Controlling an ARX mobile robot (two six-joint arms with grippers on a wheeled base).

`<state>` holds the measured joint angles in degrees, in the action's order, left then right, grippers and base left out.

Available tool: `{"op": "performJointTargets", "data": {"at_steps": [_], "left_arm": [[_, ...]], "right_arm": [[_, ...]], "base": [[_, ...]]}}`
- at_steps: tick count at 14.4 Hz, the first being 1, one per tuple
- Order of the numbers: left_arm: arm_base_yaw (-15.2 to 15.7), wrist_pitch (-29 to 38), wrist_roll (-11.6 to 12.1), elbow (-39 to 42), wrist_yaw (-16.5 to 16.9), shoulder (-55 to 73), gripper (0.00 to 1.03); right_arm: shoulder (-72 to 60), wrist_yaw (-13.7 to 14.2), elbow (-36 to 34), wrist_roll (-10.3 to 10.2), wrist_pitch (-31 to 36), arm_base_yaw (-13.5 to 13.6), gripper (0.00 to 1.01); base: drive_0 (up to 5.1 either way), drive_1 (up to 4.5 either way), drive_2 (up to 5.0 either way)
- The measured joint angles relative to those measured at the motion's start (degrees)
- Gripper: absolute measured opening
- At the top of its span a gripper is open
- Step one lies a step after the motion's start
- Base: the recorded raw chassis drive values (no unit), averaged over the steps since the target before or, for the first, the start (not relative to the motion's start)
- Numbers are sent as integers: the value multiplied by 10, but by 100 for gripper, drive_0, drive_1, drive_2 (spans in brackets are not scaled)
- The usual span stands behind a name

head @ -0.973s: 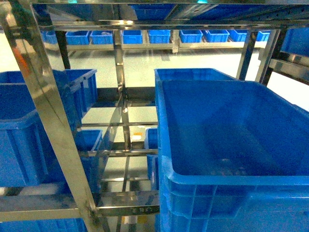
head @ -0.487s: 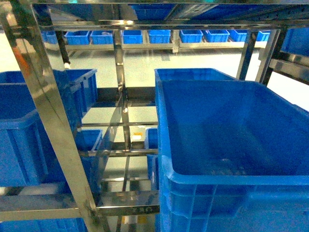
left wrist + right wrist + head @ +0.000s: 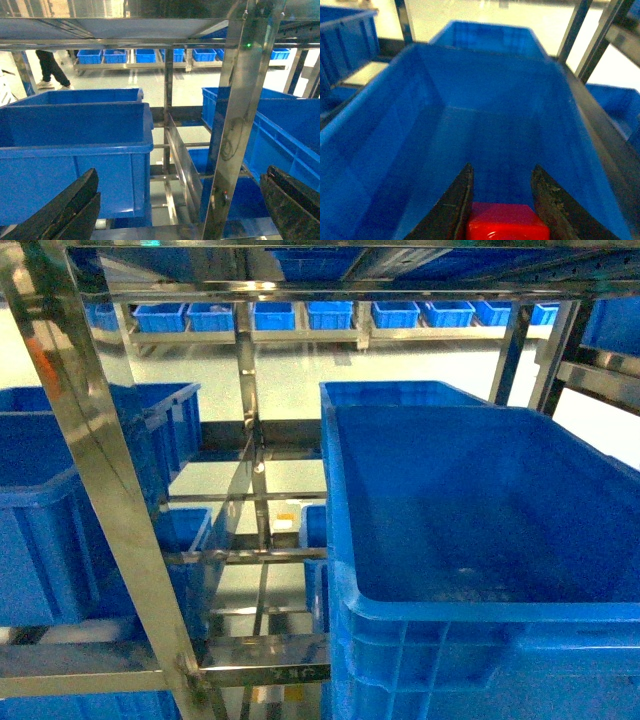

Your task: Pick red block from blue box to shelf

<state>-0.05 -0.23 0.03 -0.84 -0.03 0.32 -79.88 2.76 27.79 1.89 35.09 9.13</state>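
- Red glossy plastic block sits clamped in your right gripper at six o'clock, over a royal-blue ribbed crate on the stainless-steel shelf;
- head view unchanged since earlier; release looks imminent;
- left gripper gapes wide, empty.

Head view level into shelf, wrist views close, sharing blue crates

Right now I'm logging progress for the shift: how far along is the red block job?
Picked up: the red block sits between the right gripper's fingers, over a dark blue crate on the shelf. Release remains. The left gripper is open and idle.
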Motion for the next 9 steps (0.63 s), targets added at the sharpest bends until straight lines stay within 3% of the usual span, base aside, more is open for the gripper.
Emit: {"op": "performJointTargets", "data": {"at_steps": [2,3,5,6,7,9], "left_arm": [[0,0,0,0,0,0,98],[0,0,0,0,0,0,98],[0,0,0,0,0,0,98],[0,-1,0,0,0,0,98],[0,0,0,0,-1,0,98],[0,0,0,0,0,0,98]], "right_arm": [[-139,-1,57,-21,37,4,52],[-147,17,41,-25,54,10,63],[-28,24,-32,-25,89,31,86],[103,57,-142,-23,183,58,86],[116,90,-186,-23,241,27,68],[136,80,-214,-23,234,12,52]], "base": [[0,0,0],[0,0,0],[0,0,0],[0,0,0],[0,0,0],[0,0,0]]}}
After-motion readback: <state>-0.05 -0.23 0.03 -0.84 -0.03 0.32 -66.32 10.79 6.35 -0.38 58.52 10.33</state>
